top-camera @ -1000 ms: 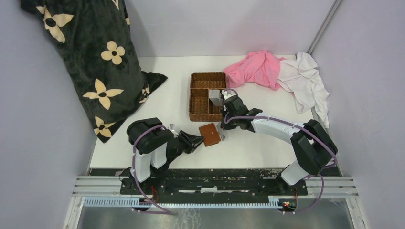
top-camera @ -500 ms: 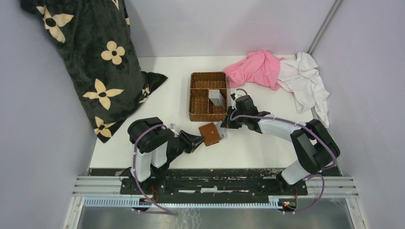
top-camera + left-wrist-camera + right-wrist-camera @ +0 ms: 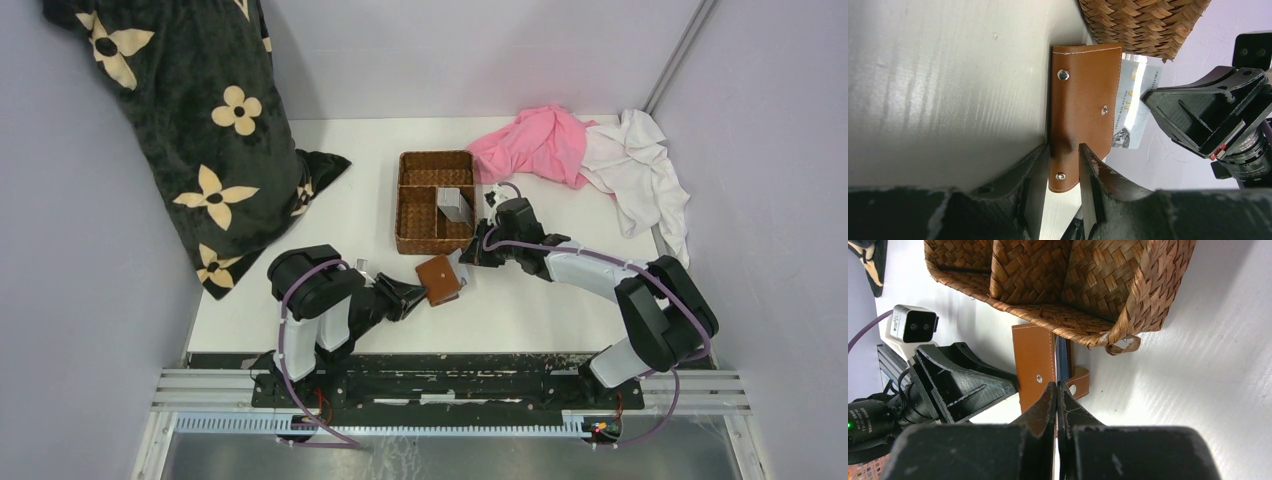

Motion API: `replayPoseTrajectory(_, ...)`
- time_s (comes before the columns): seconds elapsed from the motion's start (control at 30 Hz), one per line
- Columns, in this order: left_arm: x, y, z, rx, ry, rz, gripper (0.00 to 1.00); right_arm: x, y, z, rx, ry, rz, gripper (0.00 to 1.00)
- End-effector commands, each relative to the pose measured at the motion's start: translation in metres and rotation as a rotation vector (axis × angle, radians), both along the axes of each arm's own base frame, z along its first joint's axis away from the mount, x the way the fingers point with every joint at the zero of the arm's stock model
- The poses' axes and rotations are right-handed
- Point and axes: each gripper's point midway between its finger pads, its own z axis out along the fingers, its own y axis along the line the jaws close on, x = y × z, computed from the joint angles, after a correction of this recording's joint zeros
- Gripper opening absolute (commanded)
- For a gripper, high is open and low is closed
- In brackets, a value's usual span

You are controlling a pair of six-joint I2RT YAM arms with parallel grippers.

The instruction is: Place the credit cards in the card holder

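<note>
Leather card holder in left claw; right claw pinching card.

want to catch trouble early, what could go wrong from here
The left tool grips only one end of the card holder, so the push could twist it loose. The credit card in the right tool may slide behind the holder instead of into a slot. The wicker basket sits close enough to bump.

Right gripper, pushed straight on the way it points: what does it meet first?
Likely the card holder, which its pinched credit card reaches; the wicker basket lies just beyond.
</note>
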Motion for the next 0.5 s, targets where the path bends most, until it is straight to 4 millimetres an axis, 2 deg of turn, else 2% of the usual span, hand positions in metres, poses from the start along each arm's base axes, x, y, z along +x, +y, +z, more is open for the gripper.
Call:
replayPoseTrajectory(0.0,0.0001,0.0089,0.0056,0.000,-0.069,0.010,0.40,0.0060,0.0094,0.0116,0.067,-0.032,0.006,0.01)
replayPoseTrajectory(0.17,0.0005,0.0104,0.0036,0.005,-0.064,0.011,0.40,0.0058,0.0131,0.0133,0.094,-0.024,0.007,0.01)
replayPoseTrajectory(0.47,-0.0003,0.0142,0.0026,0.009,-0.057,0.022,0.39,0.0009,0.0167,0.0041,0.138,0.006,-0.002,0.01)
